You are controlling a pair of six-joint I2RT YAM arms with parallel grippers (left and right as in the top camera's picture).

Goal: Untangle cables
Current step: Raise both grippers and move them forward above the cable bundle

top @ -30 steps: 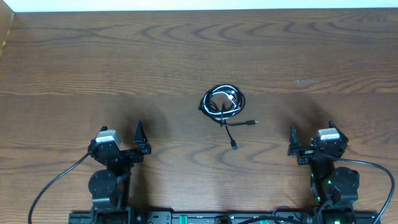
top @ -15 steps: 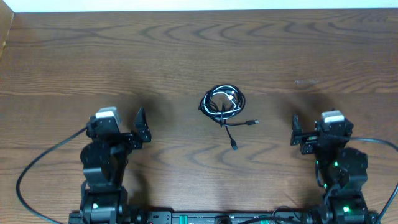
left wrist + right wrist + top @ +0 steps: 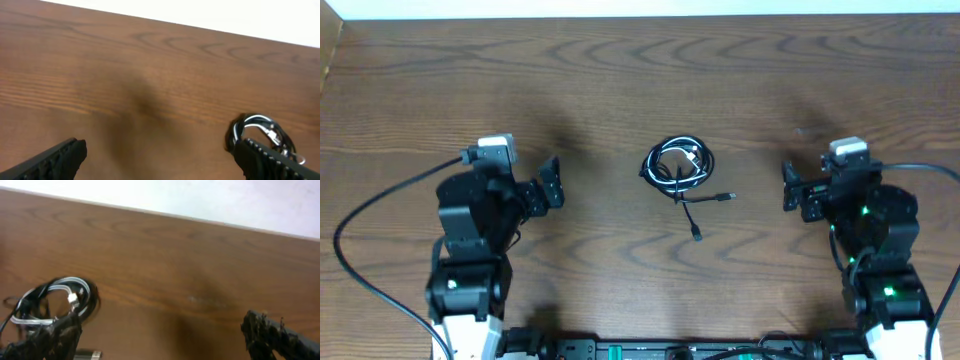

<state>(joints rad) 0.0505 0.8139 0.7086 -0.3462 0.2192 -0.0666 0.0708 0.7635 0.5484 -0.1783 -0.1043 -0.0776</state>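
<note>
The cables [image 3: 678, 163] lie in a small tangled coil of black and white cords in the middle of the wooden table, and two black tails with plug ends [image 3: 697, 235] trail toward the near side. My left gripper [image 3: 552, 185] hovers open to the left of the coil, well apart from it. Equally far off on the right, my right gripper [image 3: 788, 188] is open too. In the left wrist view the cables [image 3: 257, 132] show behind the right fingertip of the left gripper [image 3: 160, 150]. In the right wrist view the cables [image 3: 55, 300] sit beyond the left fingertip of the right gripper [image 3: 161, 325].
The table's far edge [image 3: 640, 16] meets a white surface at the top. Thick black arm wires loop off the left base [image 3: 360, 260] and the right base [image 3: 935, 260]. A black rail [image 3: 650, 350] runs along the near edge.
Both arms have lifted and swung their grippers away from the near edge, level with the cable coil. The cables have not moved, and both grippers stay open.
</note>
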